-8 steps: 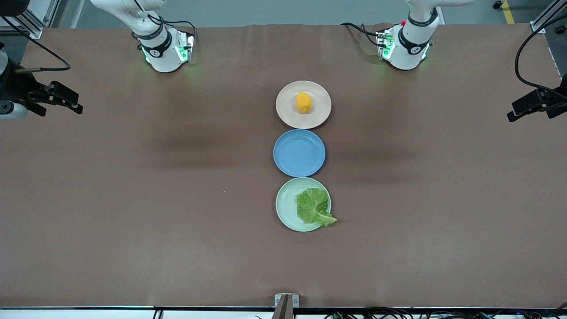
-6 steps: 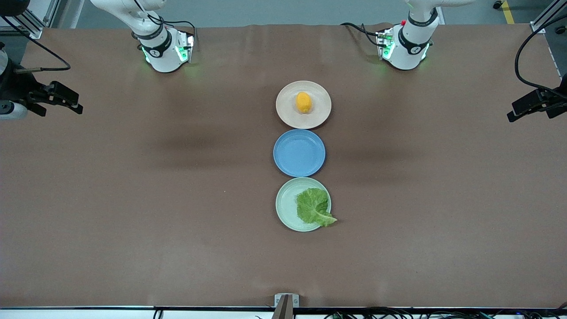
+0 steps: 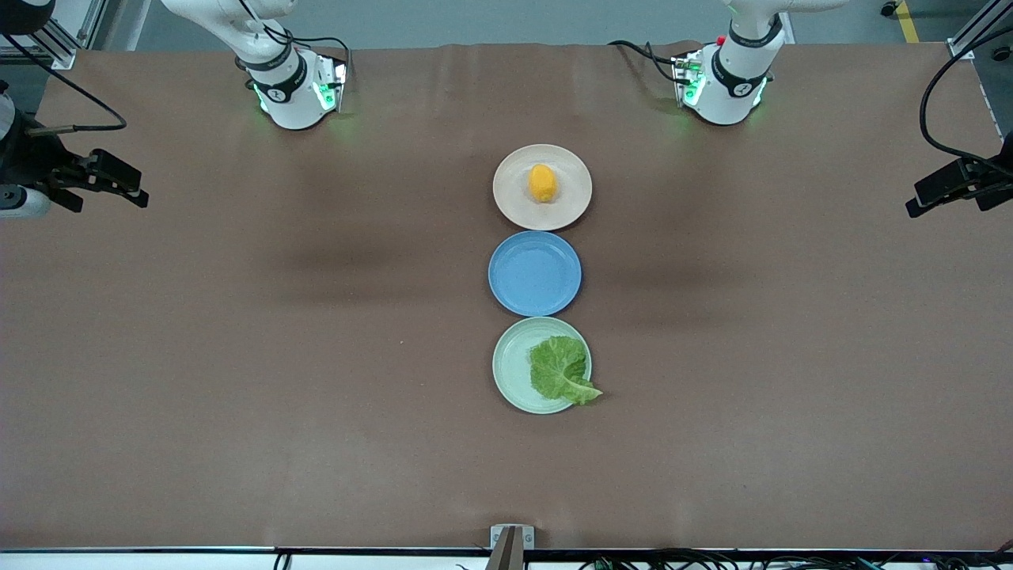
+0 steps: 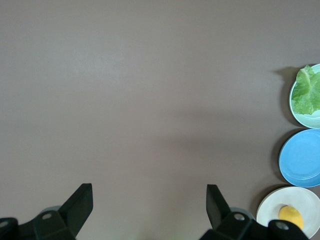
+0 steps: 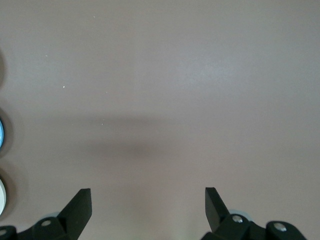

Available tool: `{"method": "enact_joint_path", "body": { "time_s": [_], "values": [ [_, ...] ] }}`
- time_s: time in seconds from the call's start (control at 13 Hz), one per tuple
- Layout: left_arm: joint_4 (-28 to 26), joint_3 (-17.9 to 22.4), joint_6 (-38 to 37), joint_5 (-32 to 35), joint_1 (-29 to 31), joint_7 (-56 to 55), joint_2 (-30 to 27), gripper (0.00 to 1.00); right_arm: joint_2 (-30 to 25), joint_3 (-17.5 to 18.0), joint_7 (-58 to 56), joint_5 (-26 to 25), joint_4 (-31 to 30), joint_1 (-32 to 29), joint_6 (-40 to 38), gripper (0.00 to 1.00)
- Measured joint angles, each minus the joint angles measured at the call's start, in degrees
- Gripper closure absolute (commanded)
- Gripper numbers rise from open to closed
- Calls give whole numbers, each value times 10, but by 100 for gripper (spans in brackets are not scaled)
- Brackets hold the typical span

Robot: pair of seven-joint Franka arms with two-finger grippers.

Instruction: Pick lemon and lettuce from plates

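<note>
A: Where is the lemon (image 3: pixel 542 183)?

B: Upper middle of the front frame, lying on the cream plate (image 3: pixel 508 204), a little above that plate's centre. In the left wrist view it shows at the lower right corner, lemon (image 4: pixel 291 217) on the same plate (image 4: pixel 272 206).

A: And the lettuce (image 3: pixel 560 370)?

B: Lower middle of the front frame, on the mint plate (image 3: pixel 510 366). The leaf covers the half of the plate toward the left arm's end of the table, and its pale stem end hangs over the rim onto the table (image 3: pixel 237 356). A blue plate (image 3: pixel 534 273) sits between the two, bare, its rim just beside both neighbours. The three make a column down the centre.

A: The grippers?

B: The left gripper (image 4: pixel 149 200) hangs over bare brown tabletop, its two black fingers spread wide with nothing between them. In the front frame it sits at the right edge, left gripper (image 3: pixel 942 190). The right gripper (image 5: pixel 148 202) is the same, fingers wide apart over bare table, seen at the left edge of the front frame (image 3: pixel 107 176). Both are well apart from the plates.
</note>
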Motion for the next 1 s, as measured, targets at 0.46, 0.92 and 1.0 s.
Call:
{"method": "enact_joint_path", "body": {
  "time_s": [0.46,0.92,1.0],
  "values": [
    [-5,-11,68,-22,-72,-73,74,0,12,1,-1,0,12,0,-15,0],
    [32,-14,228,-22,-199,-340,233,0,14,2,-1,1,13,2,-15,0],
    [36,-14,262,-22,-214,-383,255,0,14,3,-1,1,13,3,-15,0]
  ]
}}
